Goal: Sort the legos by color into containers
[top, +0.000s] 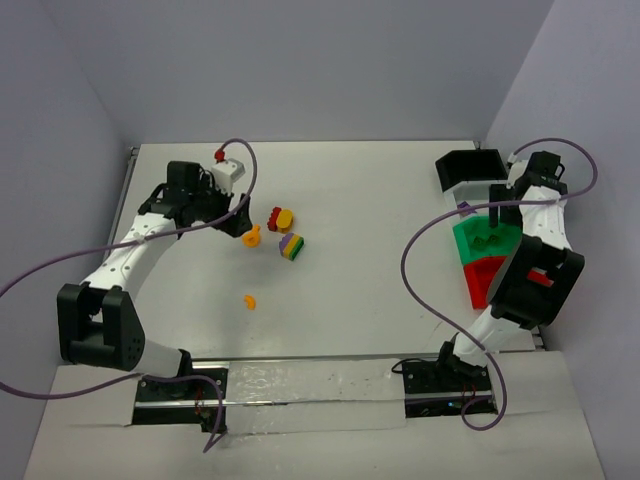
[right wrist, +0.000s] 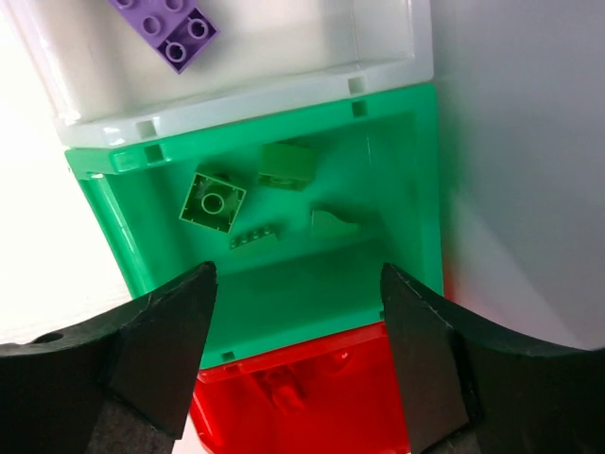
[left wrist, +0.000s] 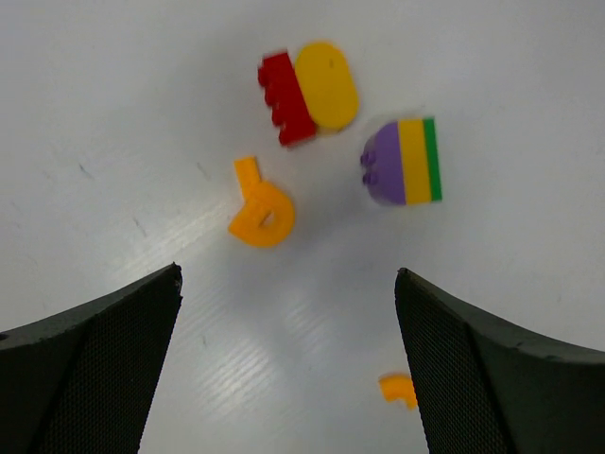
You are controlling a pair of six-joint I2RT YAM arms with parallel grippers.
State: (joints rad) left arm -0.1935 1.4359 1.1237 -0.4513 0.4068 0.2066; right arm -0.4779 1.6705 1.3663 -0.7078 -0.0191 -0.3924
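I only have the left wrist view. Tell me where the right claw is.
Observer: The right claw hangs open and empty over the green bin.
Operator: List what's in that bin.
Observer: Only green pieces, four by my count.
Operator: Check the bin next to it, on the far side.
Observer: The white bin holds a purple brick.

Small green plastic bricks (right wrist: 214, 200) lie in the open green plastic bin (right wrist: 416, 189). The white bin (right wrist: 392, 43) adjoining it holds a flat purple brick (right wrist: 170, 24).
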